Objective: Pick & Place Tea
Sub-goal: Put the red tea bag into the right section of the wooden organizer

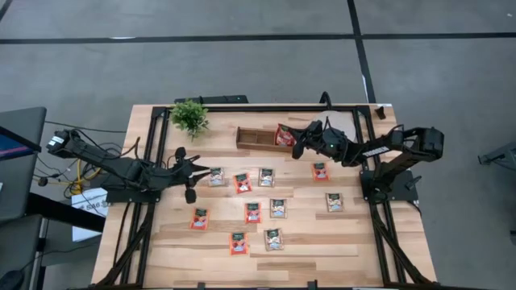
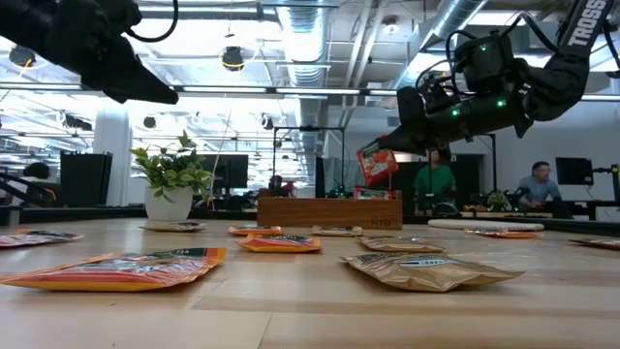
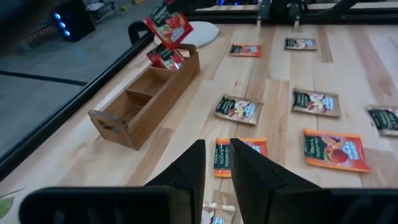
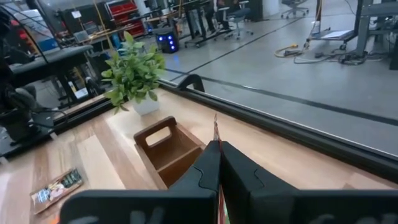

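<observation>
Several flat tea sachets, red-orange (image 1: 252, 212) and pale (image 1: 278, 208), lie flat on the wooden table. A brown three-compartment tray (image 1: 254, 138) stands at the back, with one red sachet (image 3: 165, 57) leaning in its right-end compartment. My right gripper (image 2: 392, 145) is shut on another red sachet (image 3: 166, 25) just above that compartment. My left gripper (image 3: 217, 163) hovers open above the table's left part, its fingers a narrow gap apart with nothing between them. My right gripper pinches the red sachet between its two fingers at the sachet's upper edge (image 2: 380, 153); its own wrist view shows only the sachet's thin edge (image 4: 216, 127) past the fingertips. The fingers come from the table's right, nearly level. The sachet hangs tilted below them, clear of the tray.
A small potted plant (image 1: 190, 115) stands at the far left corner, left of the tray. A round pale disc (image 3: 198, 31) lies beyond the tray's right end. Black frame rails (image 1: 161, 121) run along the table's edges. People sit in the room behind (image 2: 539, 184).
</observation>
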You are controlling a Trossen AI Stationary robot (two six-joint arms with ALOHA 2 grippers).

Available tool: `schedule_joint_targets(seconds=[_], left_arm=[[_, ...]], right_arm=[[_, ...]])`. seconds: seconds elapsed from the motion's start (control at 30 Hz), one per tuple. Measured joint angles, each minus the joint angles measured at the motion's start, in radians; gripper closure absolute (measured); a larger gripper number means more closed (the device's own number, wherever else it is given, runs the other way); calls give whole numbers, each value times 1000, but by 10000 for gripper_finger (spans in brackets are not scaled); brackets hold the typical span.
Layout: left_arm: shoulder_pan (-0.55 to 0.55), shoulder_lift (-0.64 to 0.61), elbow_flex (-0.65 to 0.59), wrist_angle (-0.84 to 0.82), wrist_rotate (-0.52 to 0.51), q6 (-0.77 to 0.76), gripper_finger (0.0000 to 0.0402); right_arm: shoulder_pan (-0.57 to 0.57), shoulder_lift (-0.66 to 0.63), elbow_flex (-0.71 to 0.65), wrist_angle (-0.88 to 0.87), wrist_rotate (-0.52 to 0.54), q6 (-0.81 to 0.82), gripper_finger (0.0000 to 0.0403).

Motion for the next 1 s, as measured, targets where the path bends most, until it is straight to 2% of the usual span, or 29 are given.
schedule_joint_targets(seconds=[0.2,0.5,0.67,0.8,1.0], left_arm=[[0,0,0,0,9,1,335],[0,1,0,0,11,-1,335],[0,1,0,0,12,-1,335],[0,1,0,0,13,-2,335],[-5,1,0,0,45,-9,335]], right_arm=[[9,0,24,3,1,62,403],[-6,0,98,-145,51,-4,403],[4,5,98,-138,48,-28,403],[36,99,87,32,47,-46,403],[55,333,45,459,40,-73,403]])
